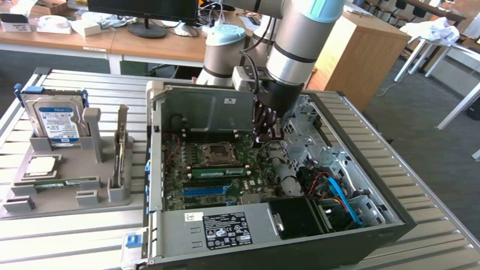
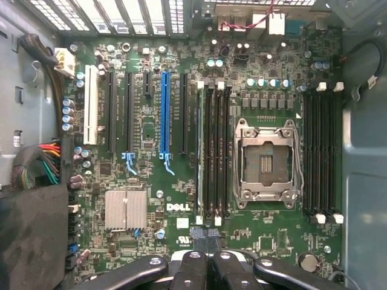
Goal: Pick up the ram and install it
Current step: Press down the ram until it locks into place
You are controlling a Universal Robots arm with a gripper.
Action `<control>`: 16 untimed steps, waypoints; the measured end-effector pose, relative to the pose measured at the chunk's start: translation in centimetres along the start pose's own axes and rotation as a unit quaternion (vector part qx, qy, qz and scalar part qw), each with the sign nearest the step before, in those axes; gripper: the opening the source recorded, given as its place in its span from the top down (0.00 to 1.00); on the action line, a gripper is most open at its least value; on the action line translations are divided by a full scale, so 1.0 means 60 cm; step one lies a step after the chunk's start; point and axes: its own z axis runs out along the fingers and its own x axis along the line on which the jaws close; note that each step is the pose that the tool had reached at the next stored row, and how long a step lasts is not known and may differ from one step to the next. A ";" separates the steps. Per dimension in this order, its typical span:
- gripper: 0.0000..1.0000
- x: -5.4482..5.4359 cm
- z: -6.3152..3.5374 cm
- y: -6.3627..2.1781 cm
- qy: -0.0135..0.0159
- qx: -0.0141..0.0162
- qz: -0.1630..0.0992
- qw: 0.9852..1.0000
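Note:
The ram [image 1: 217,170] is a narrow green stick standing on edge in a slot of the motherboard, beside the open processor socket [image 1: 219,151]. The wrist view looks straight down on the ram [image 2: 201,151], a thin strip in the outermost of the black slots near the socket [image 2: 266,163]. My gripper [image 1: 266,136] hangs inside the open computer case, above the board. Its fingertips [image 2: 199,234] are pressed together just past one end of the ram's slot. My gripper [image 2: 206,237] is shut and I see nothing between the fingers.
The case [image 1: 390,225] lies open on a slatted metal table [image 1: 75,242]. At the exterior view's left a grey fixture [image 1: 112,194] holds a hard drive [image 1: 51,121], a square silvery chip [image 1: 41,165] and a thin green strip [image 1: 56,182]. A blue slot [image 2: 164,115] and cable bundles [image 2: 42,163] are near.

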 end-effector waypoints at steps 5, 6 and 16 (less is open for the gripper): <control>0.90 0.000 0.005 0.000 0.000 0.000 0.000 1.000; 0.90 0.000 0.005 0.000 0.000 0.000 0.000 1.000; 0.90 0.001 0.014 0.000 0.000 0.000 0.000 1.000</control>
